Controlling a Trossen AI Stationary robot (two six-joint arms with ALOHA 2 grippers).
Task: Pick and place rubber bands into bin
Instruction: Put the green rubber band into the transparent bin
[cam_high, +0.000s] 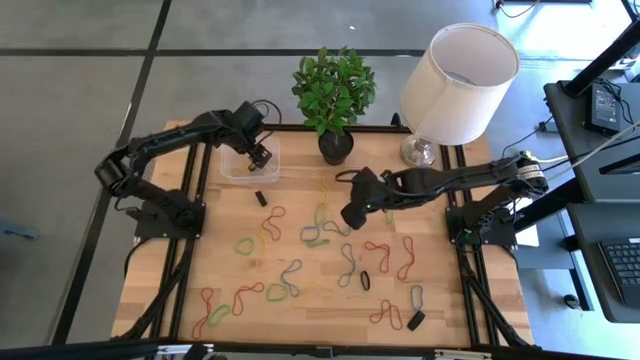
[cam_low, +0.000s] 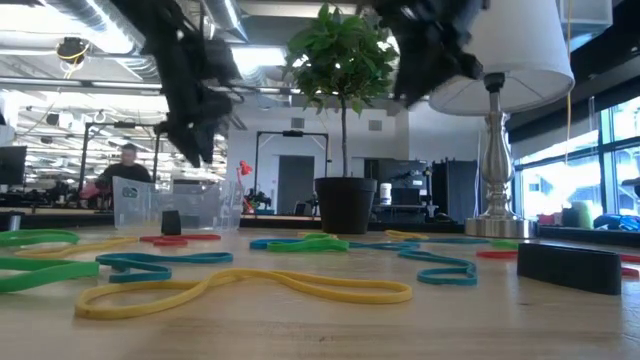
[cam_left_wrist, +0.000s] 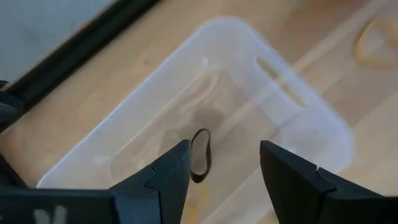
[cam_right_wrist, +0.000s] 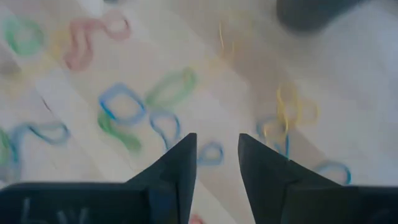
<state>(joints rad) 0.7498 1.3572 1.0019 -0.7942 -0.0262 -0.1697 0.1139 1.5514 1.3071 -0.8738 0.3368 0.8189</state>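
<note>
Upper left of the table in the high view: the bin (cam_high: 248, 164), clear plastic, sits just beside the black plant pot (cam_high: 335, 146), with the left gripper (cam_high: 260, 155) hanging over its right half. From the left wrist view the fingers (cam_left_wrist: 166, 180) stand apart above the bin (cam_left_wrist: 298, 124), and a dark rubber band (cam_left_wrist: 200, 155) hangs or lies between them, close against one finger; cannot tell whether it touches the finger or the bin floor. Nothing is clamped.

Centre of the high view, slightly right: the right gripper (cam_high: 352, 215) held over the scatter of bands, arm reaching in from the right edge. Right wrist view shows its fingers (cam_right_wrist: 177, 165) apart with a narrow gap, empty, blue and green loops (cam_right_wrist: 127, 109) blurred on the wood below.

Rubber bands (cam_high: 320, 235) lie across the middle and lower half of the table (cam_high: 300, 320): green and grey near centre, red at lower left and right of centre, a black one (cam_high: 365, 280) lower right of centre. Small black blocks lie at (cam_high: 260, 198) just below the bin and at (cam_high: 415, 320) lower right.

Low view: yellow band (cam_low: 250, 290) nearest in the foreground, green at far left, teal behind. Lamp (cam_high: 455, 85) at upper right of the table. A person (cam_low: 125, 170) sits in the far background, left.
</note>
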